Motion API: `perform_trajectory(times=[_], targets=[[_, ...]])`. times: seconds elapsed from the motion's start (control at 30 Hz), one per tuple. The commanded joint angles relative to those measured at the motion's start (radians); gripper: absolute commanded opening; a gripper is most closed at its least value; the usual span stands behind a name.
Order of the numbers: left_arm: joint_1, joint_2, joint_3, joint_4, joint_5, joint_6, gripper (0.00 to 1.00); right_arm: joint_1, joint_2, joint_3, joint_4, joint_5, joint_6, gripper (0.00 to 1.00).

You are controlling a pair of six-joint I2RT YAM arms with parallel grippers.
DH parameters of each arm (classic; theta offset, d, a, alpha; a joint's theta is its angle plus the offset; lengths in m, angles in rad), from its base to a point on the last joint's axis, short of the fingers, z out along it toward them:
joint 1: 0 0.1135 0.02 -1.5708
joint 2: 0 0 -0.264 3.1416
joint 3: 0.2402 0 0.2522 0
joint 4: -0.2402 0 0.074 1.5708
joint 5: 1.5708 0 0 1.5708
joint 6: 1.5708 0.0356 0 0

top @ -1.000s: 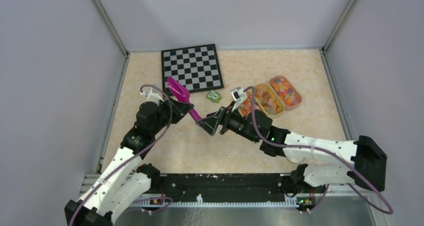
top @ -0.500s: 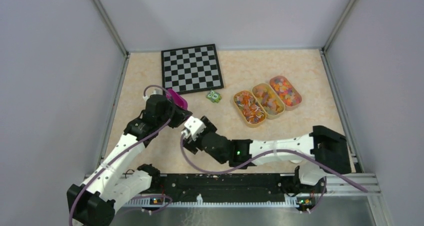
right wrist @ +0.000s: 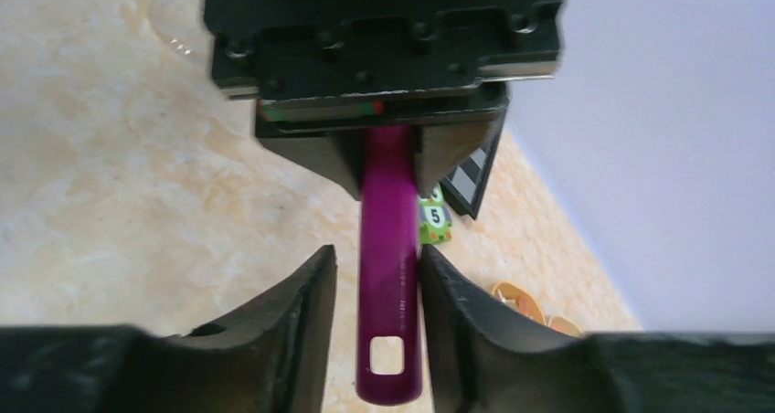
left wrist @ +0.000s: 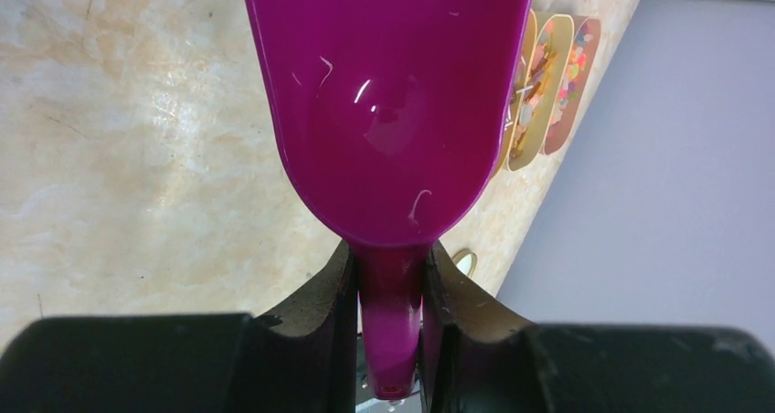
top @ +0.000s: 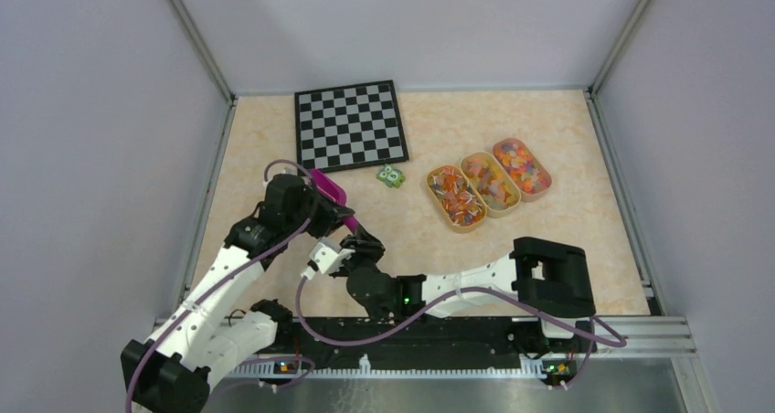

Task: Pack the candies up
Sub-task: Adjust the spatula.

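- Right gripper (right wrist: pixel 376 258): its jaws straddle the free end of the magenta scoop (right wrist: pixel 388 207) handle, with a gap on one side; not clamped.
- Left gripper (left wrist: pixel 388 253): clamped on the handle below the empty bowl (stiff, glossy plastic, probably slippery).
- Candies (top: pixel 491 183): well apart, in three oval tubs (top: pixel 468 229). They look tiny, light and loose, so scoop rather than pinch.

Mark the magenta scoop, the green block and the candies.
magenta scoop (left wrist: pixel 393 111): left wrist view, inside of the bowl.
green block (top: pixel 391 176): top external view, its top face.
candies (top: pixel 494 185): top external view, centre of the middle heap.
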Motion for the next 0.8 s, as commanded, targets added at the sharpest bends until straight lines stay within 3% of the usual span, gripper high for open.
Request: perform_trajectory(times=[0.0,0.13,0.2,0.3,0.4,0.53,0.63,0.77], targets=[[0.002,-0.037,0.033,0.039,0.056,-0.008,0.0,0.012,0.007,0.009,0.202,0.082,-0.105,0.3],[0.002,-0.056,0.019,0.076,0.086,-0.01,0.07,0.012,-0.009,-0.024,0.245,0.086,-0.101,0.08],[0.002,-0.068,0.016,0.1,0.091,0.001,0.21,0.012,-0.026,-0.037,0.247,0.075,-0.084,0.0],[0.002,-0.099,-0.015,0.166,0.094,0.016,0.39,0.009,-0.06,-0.063,0.246,0.051,-0.036,0.0],[0.002,-0.13,-0.041,0.226,0.097,0.028,0.63,-0.003,-0.098,-0.087,0.223,0.027,0.031,0.0],[0.002,-0.142,-0.042,0.239,0.093,0.046,0.82,-0.033,-0.175,-0.126,0.126,-0.017,0.189,0.0],[0.002,-0.142,-0.039,0.235,0.082,0.083,0.87,-0.063,-0.258,-0.173,0.008,-0.082,0.343,0.0],[0.002,-0.135,-0.051,0.219,0.033,0.113,0.85,-0.113,-0.377,-0.235,-0.119,-0.215,0.575,0.0]])
